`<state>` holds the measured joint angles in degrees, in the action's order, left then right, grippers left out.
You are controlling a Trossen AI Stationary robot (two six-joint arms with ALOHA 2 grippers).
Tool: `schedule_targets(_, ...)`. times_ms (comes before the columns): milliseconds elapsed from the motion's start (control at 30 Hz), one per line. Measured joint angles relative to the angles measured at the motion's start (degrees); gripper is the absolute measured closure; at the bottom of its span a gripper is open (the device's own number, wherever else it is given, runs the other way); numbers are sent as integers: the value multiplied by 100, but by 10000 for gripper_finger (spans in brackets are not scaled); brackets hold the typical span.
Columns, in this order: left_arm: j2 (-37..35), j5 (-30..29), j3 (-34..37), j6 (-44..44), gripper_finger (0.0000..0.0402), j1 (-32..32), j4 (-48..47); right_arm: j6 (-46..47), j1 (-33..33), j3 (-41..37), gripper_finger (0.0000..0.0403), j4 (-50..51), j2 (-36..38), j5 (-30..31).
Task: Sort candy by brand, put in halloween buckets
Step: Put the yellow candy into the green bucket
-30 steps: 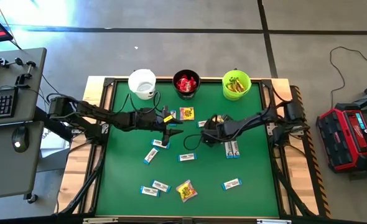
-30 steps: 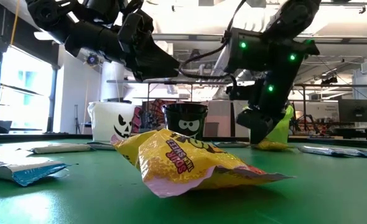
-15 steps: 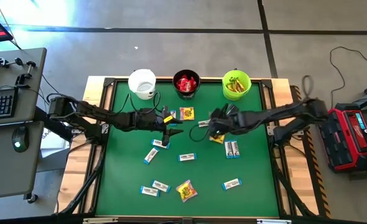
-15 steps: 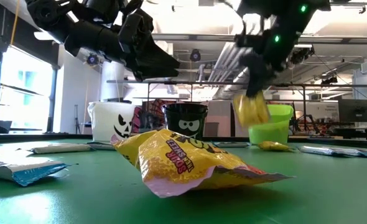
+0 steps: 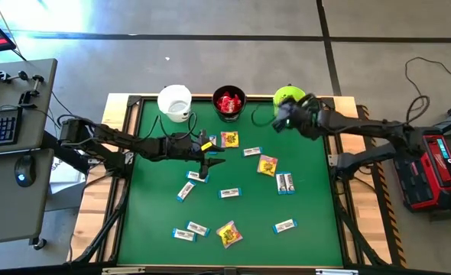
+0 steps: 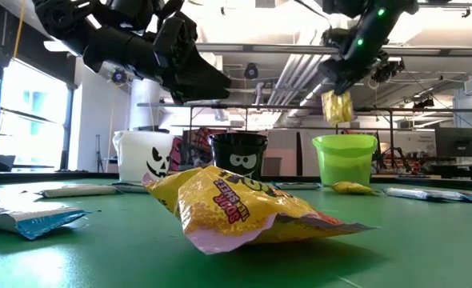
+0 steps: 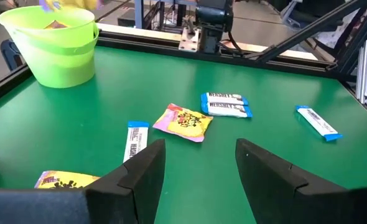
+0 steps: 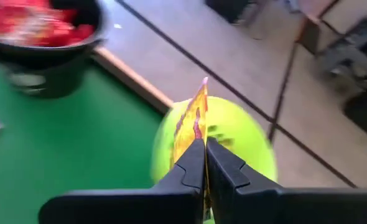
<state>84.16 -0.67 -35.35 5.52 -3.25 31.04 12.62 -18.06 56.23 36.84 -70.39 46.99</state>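
Near the bench's front edge a yellow-and-pink packet [image 5: 228, 234] and several white-and-blue bars [image 5: 189, 230] are left unsorted. At mid-bench the left gripper [image 7: 199, 171] is held above the surface, jaws open and empty. At the far edge, the right gripper [image 8: 204, 163] is poised over the lime green bucket [image 5: 287, 98], jaws closed on a yellow-and-pink candy packet [image 8: 196, 121]. The release is best made centred over the mouth, clear of the rim; the black bucket [image 5: 228, 103] stands beside it, with open room above.
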Motion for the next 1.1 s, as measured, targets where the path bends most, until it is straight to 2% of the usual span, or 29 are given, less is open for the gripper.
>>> schedule_targets(200, 0, -2, 0, 2, 216, -2, -7, -1013, -1010, -13, 403, -725, -161, -118)
schedule_targets(333, 0, -2, 0, 29, 216, -2, -28, -1682, -1565, -79, 403, -1222, -385, -712)
schedule_targets(467, 0, -2, 0, 31, 216, -2, -64, -2510, -1874, -83, 403, -1426, -725, -1087)
schedule_targets(600, 0, -2, 0, 31, 216, -2, -155, -2933, -2021, -83, 403, -1634, -1086, -1321)
schedule_targets(833, 0, -2, 0, 30, 216, -2, -175, -2878, -2198, -87, 403, -1642, -1540, -1799)
schedule_targets(1000, 0, -2, 0, 28, 216, -2, -172, -2386, -2364, -87, 402, -1447, -1578, -2252)
schedule_targets(1100, 0, -2, 2, 28, 216, -2, -172, -2169, -2512, -85, 388, -1207, -1578, -2633)
